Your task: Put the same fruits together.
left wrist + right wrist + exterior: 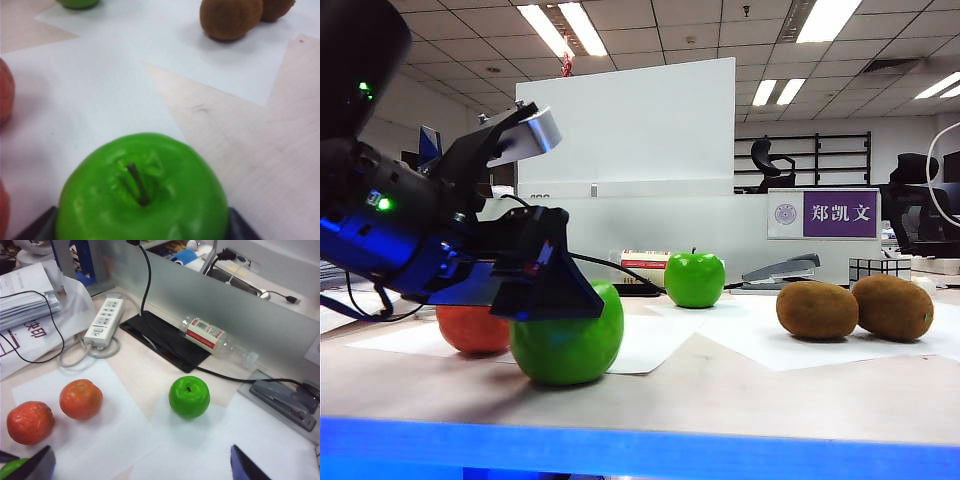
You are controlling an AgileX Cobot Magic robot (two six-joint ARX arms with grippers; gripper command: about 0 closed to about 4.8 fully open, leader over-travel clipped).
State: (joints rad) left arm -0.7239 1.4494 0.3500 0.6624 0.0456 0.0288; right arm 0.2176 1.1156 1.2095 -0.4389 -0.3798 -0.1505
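- Behind the far green apple (694, 279), at the back of the bench (750, 390), a purple nameplate (823, 214) carries three white Chinese characters, 郑凯文, beside a round emblem.
- Just behind that same apple lies a clear bottle (216, 340) on its side with a red-and-white label; its print is too small to read.
- Beyond the apple, a white power strip (103, 321) sits near a stack of papers (27, 300) on a white bag showing red characters, only partly legible.
- Far green apple stands upright on white paper (200, 445), stem up.
- Near green apple (142, 195) sits in front of the far one, toward the bench's front edge, upright, stem tilted slightly.
- Left tool (552, 290) straddles the near apple: a dark fingertip (37, 230) shows on each side of it, jaws wide; whether they press it I cannot tell.
- Two oranges (81, 399) (30, 422) lie side by side, off to the side of the far apple, just beside the near one.
- Two kiwis (817, 309) (893, 307) lie touching on the far apple's other side, long axes roughly level along the bench.
- Right tool (142, 465) hangs above the bench on the near side of the far apple, fingers spread wide, holding nothing.
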